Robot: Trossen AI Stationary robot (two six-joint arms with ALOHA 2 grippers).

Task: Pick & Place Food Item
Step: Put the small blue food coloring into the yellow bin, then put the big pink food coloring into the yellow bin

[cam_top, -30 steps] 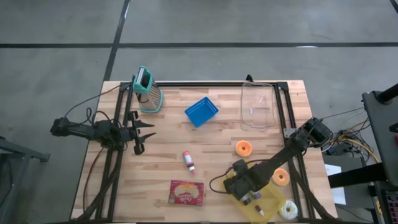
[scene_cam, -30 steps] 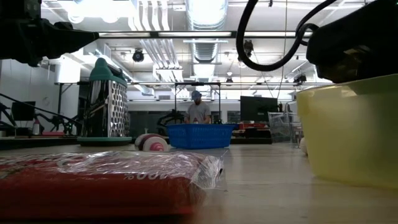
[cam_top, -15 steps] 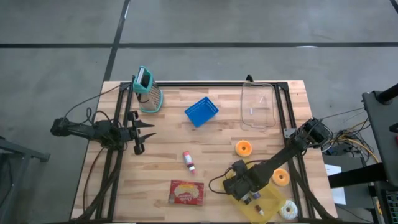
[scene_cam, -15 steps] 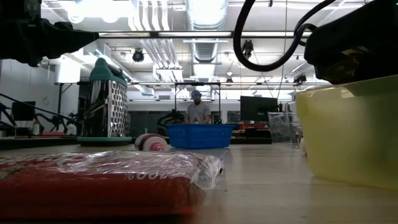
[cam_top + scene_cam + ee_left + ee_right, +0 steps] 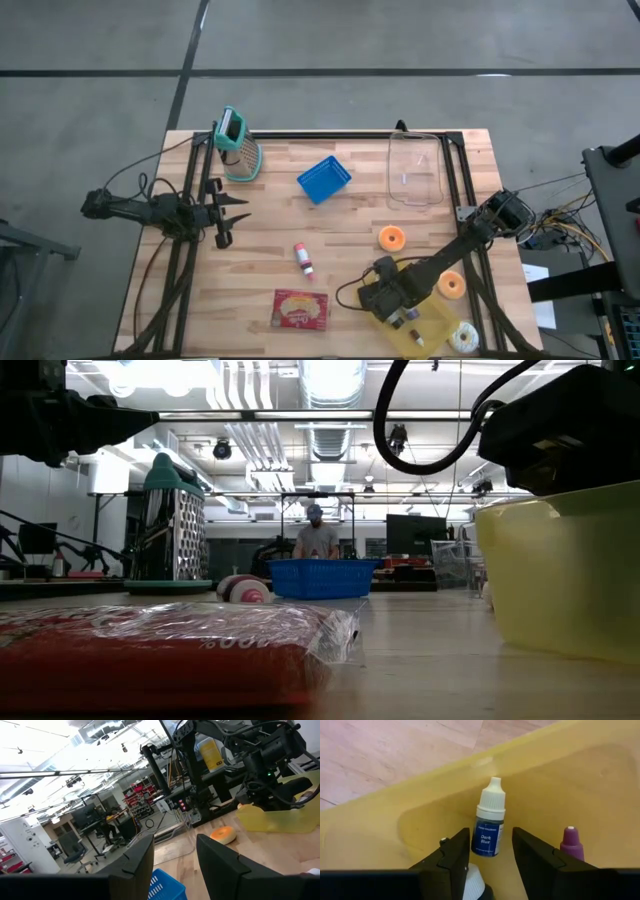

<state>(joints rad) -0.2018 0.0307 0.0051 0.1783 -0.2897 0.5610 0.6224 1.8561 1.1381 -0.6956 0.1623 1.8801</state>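
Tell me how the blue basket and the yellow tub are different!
The blue basket is small, has slotted walls and looks empty; the yellow tub is larger, has solid walls and holds small dropper bottles. The basket sits mid-table with no arm near; the right gripper hangs over the tub. Both rest on the wooden table.

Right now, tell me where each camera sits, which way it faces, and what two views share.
High view: overhead, straight down on the table; both arms show.
Low view: at tabletop height, looking level across to the blue basket.
Left wrist view: past the open left gripper toward the yellow bin.
Right wrist view: right gripper open over a dark blue dropper bottle in that bin.
Shared: the yellow bin appears in all four.
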